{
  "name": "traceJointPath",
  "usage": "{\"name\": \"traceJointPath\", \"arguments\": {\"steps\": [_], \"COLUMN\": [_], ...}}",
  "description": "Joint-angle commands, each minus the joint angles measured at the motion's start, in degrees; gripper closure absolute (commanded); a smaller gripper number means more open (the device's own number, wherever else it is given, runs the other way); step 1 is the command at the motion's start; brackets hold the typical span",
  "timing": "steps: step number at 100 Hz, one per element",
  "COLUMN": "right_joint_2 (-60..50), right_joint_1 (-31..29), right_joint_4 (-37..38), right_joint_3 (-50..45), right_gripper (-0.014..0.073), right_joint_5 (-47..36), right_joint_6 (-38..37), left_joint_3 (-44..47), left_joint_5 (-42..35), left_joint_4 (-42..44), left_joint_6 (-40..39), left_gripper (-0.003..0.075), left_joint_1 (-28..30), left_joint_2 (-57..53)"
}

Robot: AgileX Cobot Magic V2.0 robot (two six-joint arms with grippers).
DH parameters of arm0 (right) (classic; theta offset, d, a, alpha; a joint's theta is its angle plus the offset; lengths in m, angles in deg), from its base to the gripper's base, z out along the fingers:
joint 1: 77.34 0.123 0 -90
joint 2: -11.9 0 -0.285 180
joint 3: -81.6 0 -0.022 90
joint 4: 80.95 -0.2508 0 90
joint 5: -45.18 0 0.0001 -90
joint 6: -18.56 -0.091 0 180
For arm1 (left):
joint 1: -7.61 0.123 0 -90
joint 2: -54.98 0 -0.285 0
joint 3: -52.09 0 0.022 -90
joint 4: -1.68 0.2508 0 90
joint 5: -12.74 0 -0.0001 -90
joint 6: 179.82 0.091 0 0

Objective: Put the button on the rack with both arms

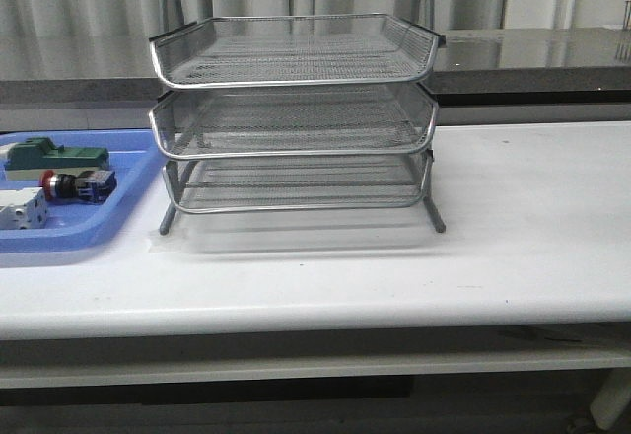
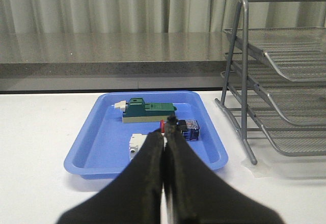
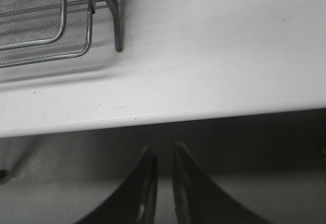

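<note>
Nearest the lens in the left wrist view, the left claw (image 2: 165, 147) has its fingers pressed together, nothing between them, hanging short of the near edge of the blue tray (image 2: 86, 147) and aimed toward the button (image 2: 178, 128). The right claw (image 3: 164, 183) hangs off the front edge of the white surface (image 3: 214, 71), above its level, its fingers a narrow slit apart and holding nothing.

The button lies on its side in the blue tray, left of the rack (image 1: 296, 118) in the front view and not touching it. Its long axis runs roughly across the tray, side to side: the red cap points toward the robot's left, away from the rack, and the blue rear block toward the rack. The black body between them is partly hidden behind the fingertips in the wrist view, so I judge the exact angle only loosely.

The risks, as I read them: the fingers must part before descending, or they will shove the button rather than straddle it. The round body could roll or twist if pinched off-centre. The white block (image 2: 135, 143) sits just beside the button, near the claw, and the green block (image 2: 145, 110) just behind it, so a wide approach may knock either one. The rack's wire rims and side posts could catch the button or an arm during placement.
</note>
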Motion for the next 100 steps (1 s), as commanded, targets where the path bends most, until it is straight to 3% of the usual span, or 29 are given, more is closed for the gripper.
{"name": "traceJointPath", "arguments": {"steps": [1,7,14,32,76,100], "right_joint_2": [-0.14,-0.07,0.37,3.93,20.82,29.05], "right_joint_1": [-0.39,-0.39,-0.39,0.06,7.35,7.85], "right_joint_4": [-2.77,-4.60,-7.12,-15.68,-46.27,-60.69], "right_joint_3": [2.13,2.13,2.13,2.13,2.13,3.28], "right_gripper": [0.0293,0.0202,0.0153,0.0159,0.0159,0.0159], "right_joint_5": [-3.85,-4.16,-4.61,-6.42,-19.98,-21.63], "right_joint_6": [0.33,0.33,0.33,1.77,23.67,35.10], "left_joint_3": [2.64,2.64,2.64,2.64,2.64,2.64], "left_joint_5": [-4.88,-4.88,-4.88,-4.88,-4.88,-4.88], "left_joint_4": [-0.04,-0.04,-0.04,-0.04,-0.04,-0.04], "left_joint_6": [-0.57,-0.57,-0.57,-0.57,-0.57,-0.57], "left_gripper": [0.0741,0.0741,0.0741,0.0741,0.0741,0.0741], "left_joint_1": [0.05,0.05,0.05,0.05,0.05,0.05], "left_joint_2": [-1.98,-1.98,-1.98,-1.98,-1.98,-1.98]}}
